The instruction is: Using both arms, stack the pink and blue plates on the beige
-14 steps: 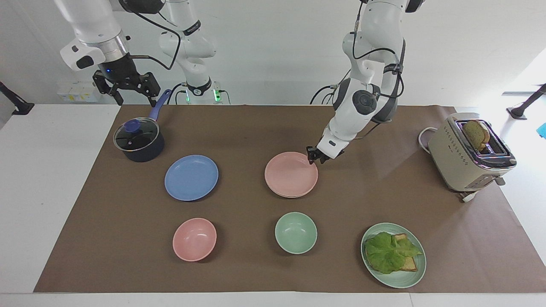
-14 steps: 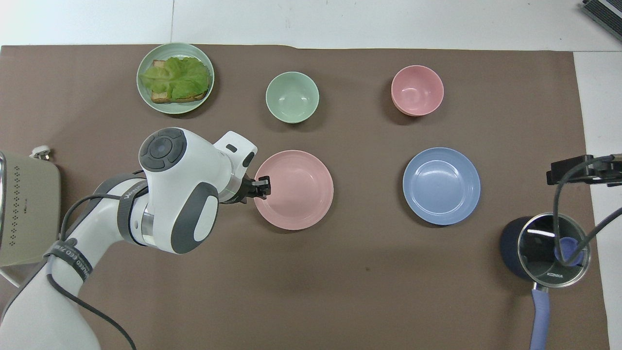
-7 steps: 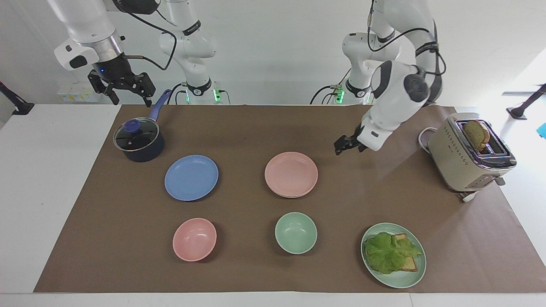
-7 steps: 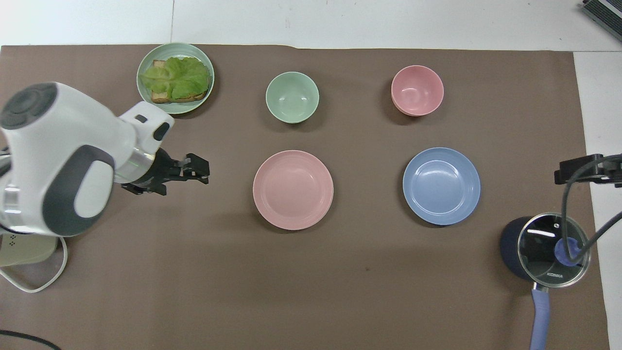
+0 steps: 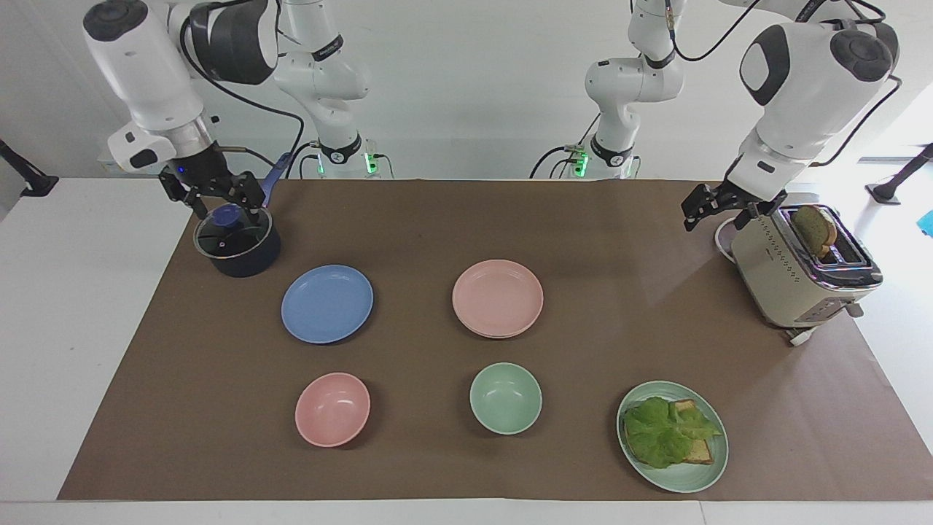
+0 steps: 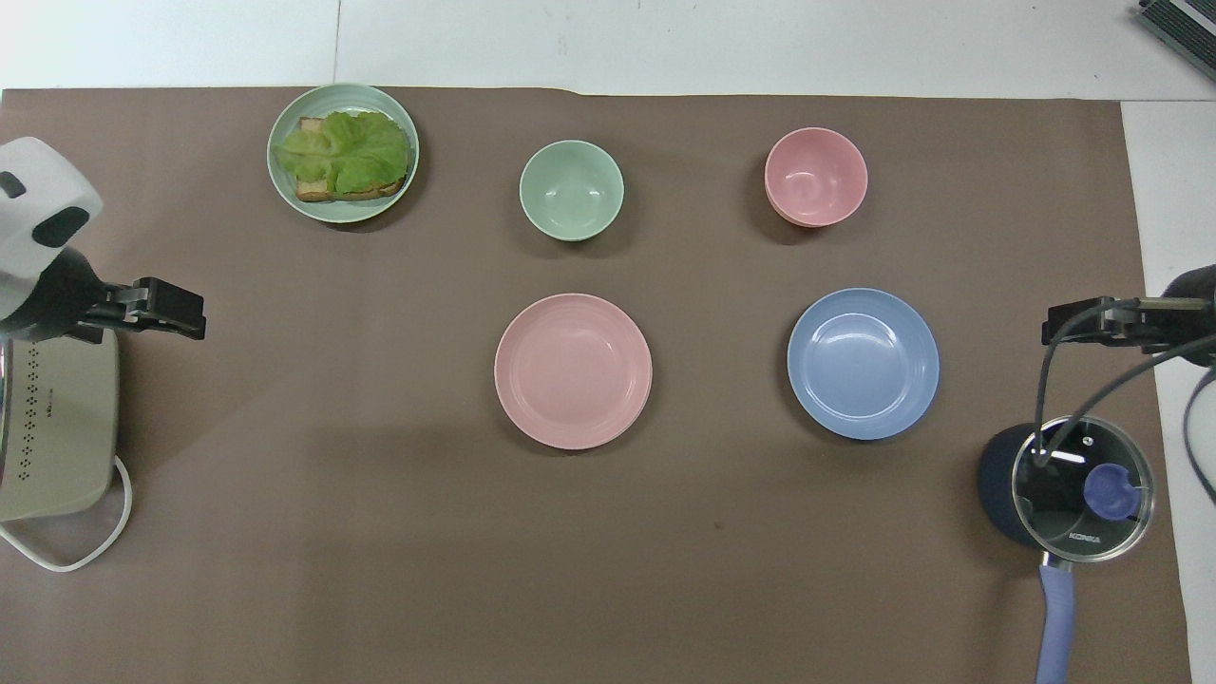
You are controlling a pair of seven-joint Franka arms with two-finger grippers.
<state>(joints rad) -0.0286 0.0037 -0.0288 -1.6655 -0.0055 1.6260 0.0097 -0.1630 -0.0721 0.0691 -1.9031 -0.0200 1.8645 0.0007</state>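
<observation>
The pink plate [image 5: 498, 297] [image 6: 573, 370] lies in the middle of the brown mat. A thin second rim shows under its edge, and the beige plate is otherwise hidden. Beside it, toward the right arm's end, the blue plate [image 5: 326, 303] [image 6: 863, 363] lies alone on the mat. My left gripper [image 5: 718, 215] [image 6: 185, 313] hangs open and empty in the air by the toaster, well clear of the plates. Open and empty too, my right gripper [image 5: 227, 210] [image 6: 1056, 328] hovers at the mat's edge high in the air near the pot.
A beige toaster [image 5: 802, 270] [image 6: 52, 427] with a slice of bread stands at the left arm's end. A dark lidded pot [image 5: 237, 244] [image 6: 1064, 484] stands at the right arm's end. A pink bowl [image 5: 332, 409], a green bowl [image 5: 505, 398] and a green plate [image 5: 718, 452] with lettuce toast sit farthest from the robots.
My left gripper opened, left the pink plate's rim and rose away toward the toaster. My right gripper came down closer to the pot. The plates have stayed put.
</observation>
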